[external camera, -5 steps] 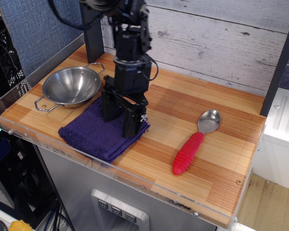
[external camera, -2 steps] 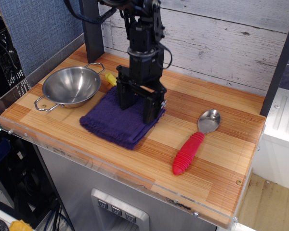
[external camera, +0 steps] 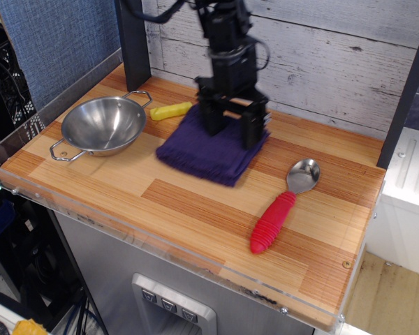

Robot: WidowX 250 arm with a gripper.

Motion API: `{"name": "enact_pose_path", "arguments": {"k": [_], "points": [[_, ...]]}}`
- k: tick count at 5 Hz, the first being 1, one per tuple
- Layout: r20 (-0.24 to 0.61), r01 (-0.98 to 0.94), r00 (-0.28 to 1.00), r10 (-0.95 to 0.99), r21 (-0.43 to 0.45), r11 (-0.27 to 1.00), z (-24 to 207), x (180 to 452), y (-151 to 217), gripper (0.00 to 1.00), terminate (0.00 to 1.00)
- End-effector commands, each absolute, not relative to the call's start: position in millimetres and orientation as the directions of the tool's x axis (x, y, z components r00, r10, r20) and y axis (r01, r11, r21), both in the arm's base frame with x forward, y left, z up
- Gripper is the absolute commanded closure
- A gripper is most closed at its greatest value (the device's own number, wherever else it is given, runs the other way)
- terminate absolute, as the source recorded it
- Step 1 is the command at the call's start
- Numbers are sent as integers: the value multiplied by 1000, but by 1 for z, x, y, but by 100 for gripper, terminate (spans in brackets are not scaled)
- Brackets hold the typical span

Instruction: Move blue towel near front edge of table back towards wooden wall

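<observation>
Backdrop: whitewashed wooden wall [external camera: 321, 56] runs along the far side, with a blue-grey fabric panel [external camera: 56, 42] at far left.
Desk: striped wood desk [external camera: 195, 209] with a clear rim along the near edge.
Towel: blue towel [external camera: 209, 150] lies folded in the far middle of the desk, close to the wall and well clear of the near edge, so the move looks about done.
Arm: black arm reaches straight down, fingers [external camera: 232, 129] spread apart and pressed onto the towel's far part, probably pinning the cloth to drag it, not lift it.
Bowl: steel bowl [external camera: 103, 125] sits at left, apart from the towel.
Yellow piece: small yellow thing [external camera: 171, 111] lies just beside the towel's left corner.
Spoon: red-handled spoon [external camera: 283, 206] rests at right, untouched.
</observation>
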State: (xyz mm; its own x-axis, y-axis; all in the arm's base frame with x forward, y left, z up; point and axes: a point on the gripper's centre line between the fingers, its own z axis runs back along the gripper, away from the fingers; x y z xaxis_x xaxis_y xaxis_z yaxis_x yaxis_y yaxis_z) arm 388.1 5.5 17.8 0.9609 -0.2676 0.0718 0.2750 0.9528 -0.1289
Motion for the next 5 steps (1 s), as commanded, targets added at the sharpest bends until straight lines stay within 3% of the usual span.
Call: {"name": "enact_pose_path", "arguments": {"k": [1,2,3,5], "points": [[105,394,917,-384,-87,915,34,410,-25,0,0],[119,396,913,-391,-17,918,51,399,-31,0,0],[196,313,927,-321,71,947,90,390,-29,0,0],[416,-39,910,7,67,997,166,380,-6,0,0]]}}
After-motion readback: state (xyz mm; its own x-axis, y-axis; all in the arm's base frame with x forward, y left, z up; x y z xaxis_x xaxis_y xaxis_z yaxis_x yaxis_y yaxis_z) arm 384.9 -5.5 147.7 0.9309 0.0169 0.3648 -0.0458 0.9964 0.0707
